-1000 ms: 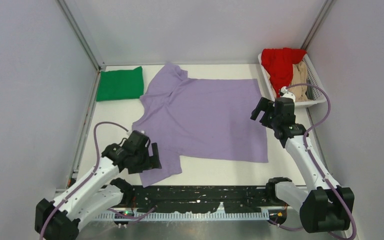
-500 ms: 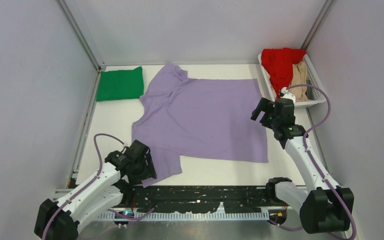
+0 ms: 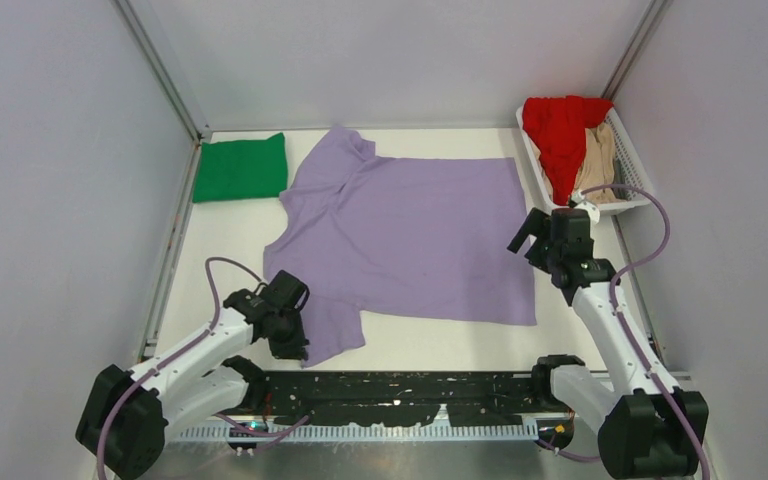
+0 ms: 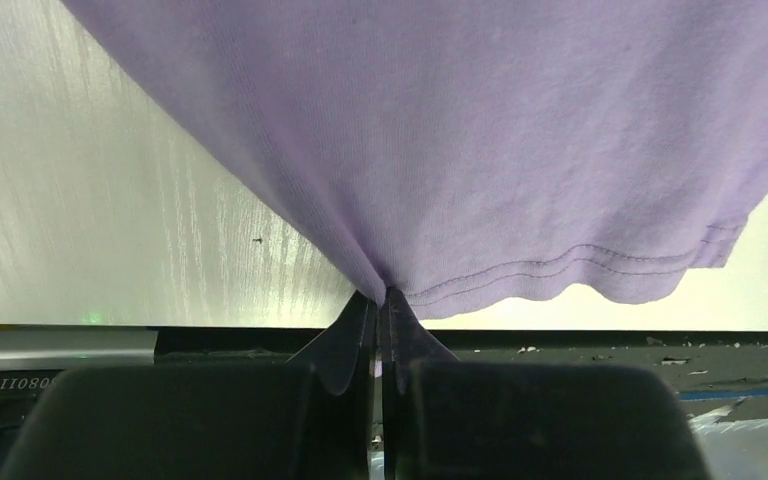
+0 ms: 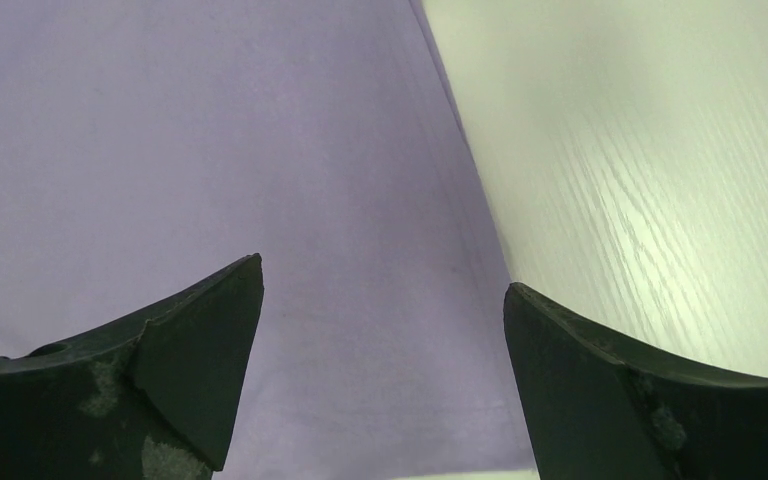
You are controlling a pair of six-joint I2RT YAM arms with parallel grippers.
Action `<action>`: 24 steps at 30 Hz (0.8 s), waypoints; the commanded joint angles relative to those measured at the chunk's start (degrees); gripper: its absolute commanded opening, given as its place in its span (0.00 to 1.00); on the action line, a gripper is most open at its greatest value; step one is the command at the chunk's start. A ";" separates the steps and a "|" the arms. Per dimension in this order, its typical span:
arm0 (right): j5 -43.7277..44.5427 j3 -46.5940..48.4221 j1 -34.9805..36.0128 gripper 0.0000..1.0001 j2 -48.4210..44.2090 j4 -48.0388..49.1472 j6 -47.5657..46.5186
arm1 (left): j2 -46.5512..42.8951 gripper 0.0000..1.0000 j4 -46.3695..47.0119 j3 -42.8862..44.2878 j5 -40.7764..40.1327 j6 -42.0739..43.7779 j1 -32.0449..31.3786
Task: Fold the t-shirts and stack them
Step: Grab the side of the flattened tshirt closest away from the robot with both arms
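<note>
A lavender t-shirt (image 3: 410,235) lies spread flat on the white table, collar to the left. My left gripper (image 3: 295,338) is at its near-left sleeve. In the left wrist view the gripper (image 4: 382,296) is shut on a pinch of the lavender t-shirt (image 4: 460,130) at the sleeve hem. My right gripper (image 3: 528,236) hovers open over the shirt's right edge. The right wrist view shows the gripper (image 5: 382,278) with only flat lavender cloth (image 5: 210,150) and bare table beneath it. A green t-shirt (image 3: 240,168) lies folded at the far left.
A white slatted basket (image 3: 632,205) at the far right holds a red t-shirt (image 3: 558,130) and a tan t-shirt (image 3: 597,165). Grey walls enclose the table on three sides. A black strip (image 3: 410,390) runs along the near edge between the arm bases.
My left gripper moved down onto the near-left sleeve and went from open to shut on it. My right gripper drifted slightly nearer along the shirt's right edge and stayed open.
</note>
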 commanded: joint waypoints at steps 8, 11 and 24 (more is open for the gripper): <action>2.35 -13.98 -0.28 1.00 -14.74 -17.35 15.42 | -1.74 0.00 -1.21 2.49 6.08 5.66 -0.24; 1.70 -16.77 -0.22 0.95 -15.79 -18.91 18.81 | -1.47 0.00 -1.72 2.08 7.22 6.64 -0.24; -0.01 -20.84 -0.23 0.54 -13.86 -13.21 20.77 | -2.83 0.00 -2.23 1.83 9.19 7.67 -0.32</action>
